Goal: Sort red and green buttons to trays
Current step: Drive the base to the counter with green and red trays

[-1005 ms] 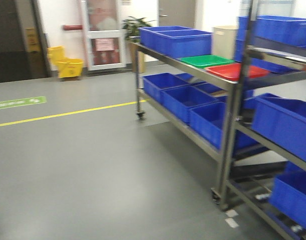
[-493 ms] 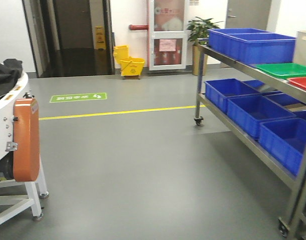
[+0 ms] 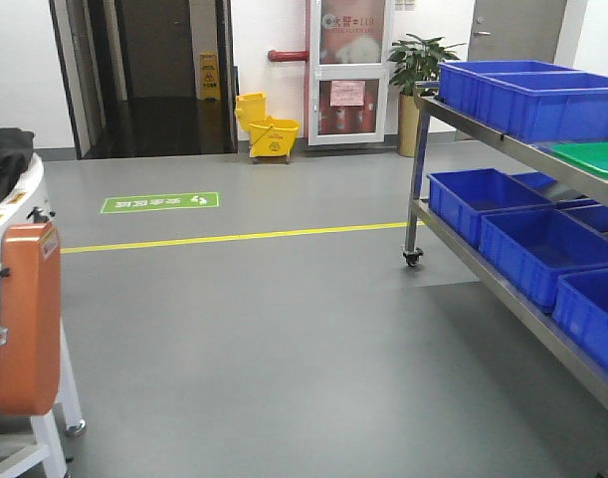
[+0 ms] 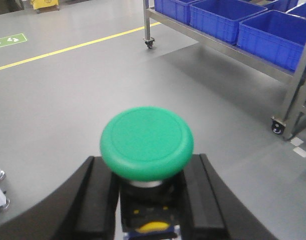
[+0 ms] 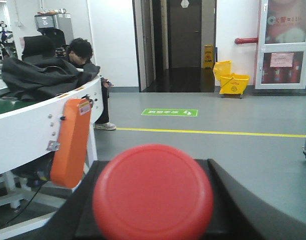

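My left gripper [image 4: 148, 200] is shut on the green button [image 4: 146, 141]. Its dark base sits between the two black fingers [image 4: 100, 197], cap toward the camera, above the grey floor. My right gripper [image 5: 153, 210] is shut on the red button [image 5: 153, 192]. Its round red cap fills the space between the black fingers [image 5: 238, 200]. The green tray [image 3: 594, 157] shows only as a corner on the steel rack's top shelf at the right edge of the front view. The red tray is out of view. Neither gripper shows in the front view.
A steel wheeled rack [image 3: 415, 214] with blue crates [image 3: 522, 95] stands on the right; it also shows in the left wrist view [image 4: 228, 22]. A white curved conveyor with an orange guard [image 3: 25, 314] is at the left. A standing person [image 5: 82, 55] and a yellow mop bucket [image 3: 269, 134] are farther off.
The front view has swung left: the rack and trays slid toward the right edge, the red tray left the frame, and the conveyor with its orange guard came in at the left.
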